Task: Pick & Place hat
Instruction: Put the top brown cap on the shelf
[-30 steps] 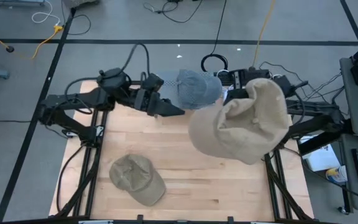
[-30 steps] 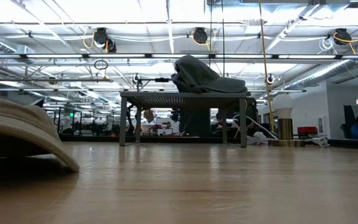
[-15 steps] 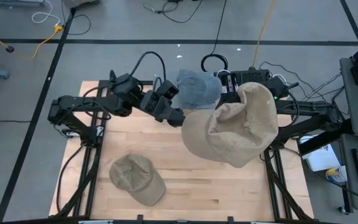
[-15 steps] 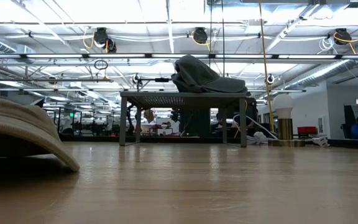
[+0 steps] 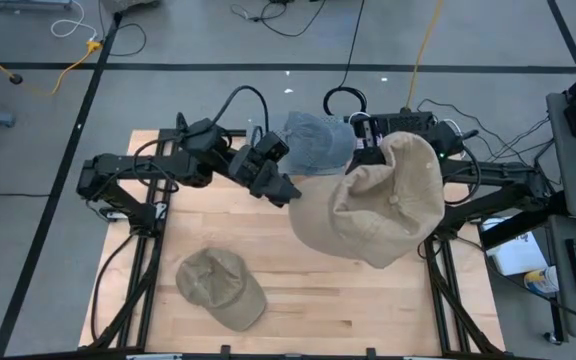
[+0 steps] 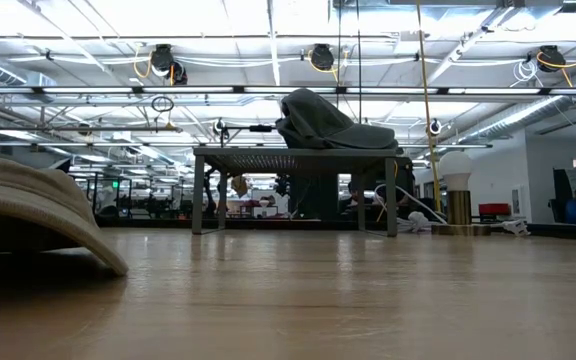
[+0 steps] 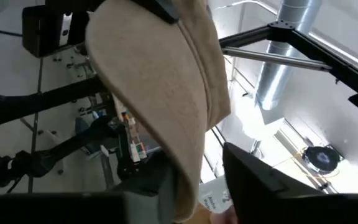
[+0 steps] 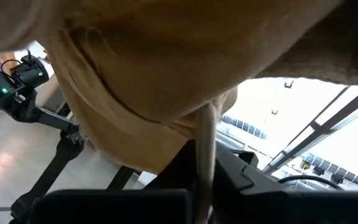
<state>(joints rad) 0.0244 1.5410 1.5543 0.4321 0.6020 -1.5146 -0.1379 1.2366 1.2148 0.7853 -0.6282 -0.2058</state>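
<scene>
While the large beige cloth cap (image 5: pixel 373 210) hangs in the air above the pale wooden tabletop (image 5: pixel 308 290), it covers most of the right arm's end. The right claw (image 8: pixel 205 163) is closed tight on a fold of the cap's fabric, seen between its dark fingers in the right wrist view. The left claw (image 5: pixel 286 192) reaches in at the cap's brim edge; in the left wrist view the brim (image 7: pixel 188 143) runs down between its two dark fingers (image 7: pixel 260 180), which stand partly closed on either side of it, and I cannot tell whether they press it. Beyond the held cap, at the tabletop's far edge, lies a blue-grey denim cap (image 5: pixel 313 140). Toward the near left corner from the held cap rests a smaller olive-tan cap (image 5: pixel 218 288), flat on the wood.
</scene>
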